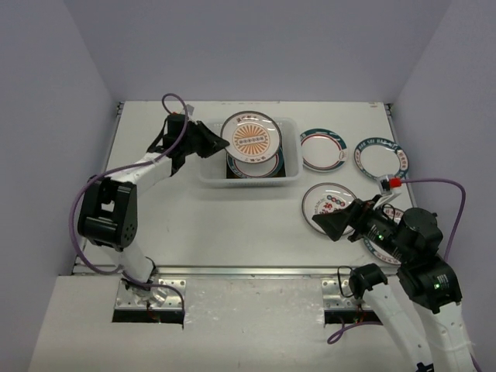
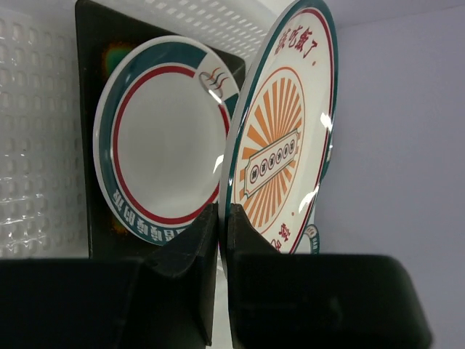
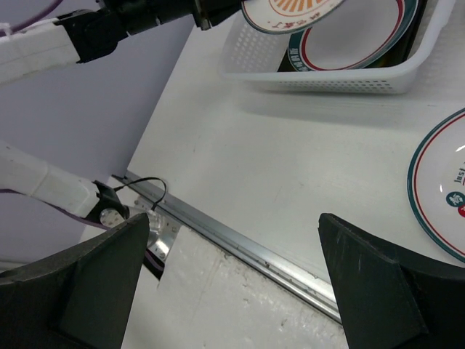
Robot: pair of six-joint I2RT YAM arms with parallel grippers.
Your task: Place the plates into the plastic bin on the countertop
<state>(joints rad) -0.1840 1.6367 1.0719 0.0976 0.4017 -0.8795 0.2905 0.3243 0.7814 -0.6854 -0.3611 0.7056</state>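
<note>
My left gripper is shut on the rim of a round white plate with an orange sunburst, held tilted above the plastic bin. In the left wrist view the fingertips pinch this plate's edge. Inside the bin a round teal-and-red-rimmed plate lies on a dark square plate. Three round plates lie on the countertop right of the bin. My right gripper hangs open and empty near the front edge.
Another round plate lies partly under my right arm. The metal front edge of the countertop runs below my right gripper. In the right wrist view the bin stands at the top and a plate lies at the right edge.
</note>
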